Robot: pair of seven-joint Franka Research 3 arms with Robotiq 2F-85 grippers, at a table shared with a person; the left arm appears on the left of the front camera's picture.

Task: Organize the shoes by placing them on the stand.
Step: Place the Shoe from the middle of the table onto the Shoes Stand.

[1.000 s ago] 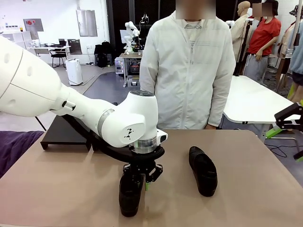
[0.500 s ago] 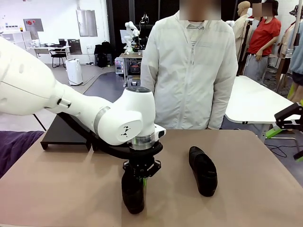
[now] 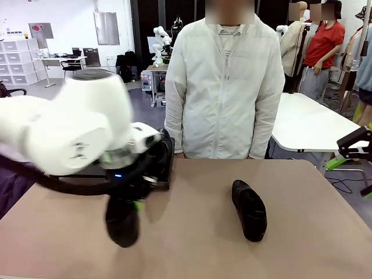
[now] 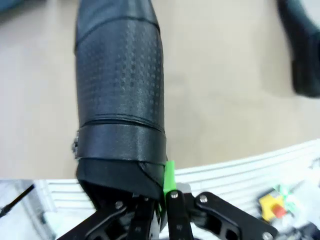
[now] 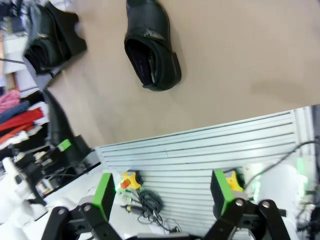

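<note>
We noted left pincer (image 3: 135, 203) clamped on heel rim of held shoe (image 3: 122, 225), toe down over tabletop (image 3: 192, 250), left of second shoe (image 3: 250, 210). Right pincer (image 5: 161, 196) wide, empty. Our worry: thin rim grip on glossy leather, so fast swing could twist shoe loose.

1. White rounded left arm (image 3: 75, 133); black cable (image 3: 70, 187), blue wrist light (image 3: 118, 175).
2. Black-linked, green-padded left gripper (image 4: 162, 176) and right gripper (image 5: 161, 194).
3. Beyond the table (image 3: 314, 221), person (image 3: 226, 87) in white zipped jacket, striped shirt.

Left arm (image 3: 70, 136) motion-blurred, held shoe (image 4: 120, 90) cropped at top, second shoe (image 4: 302, 45) cropped
</note>
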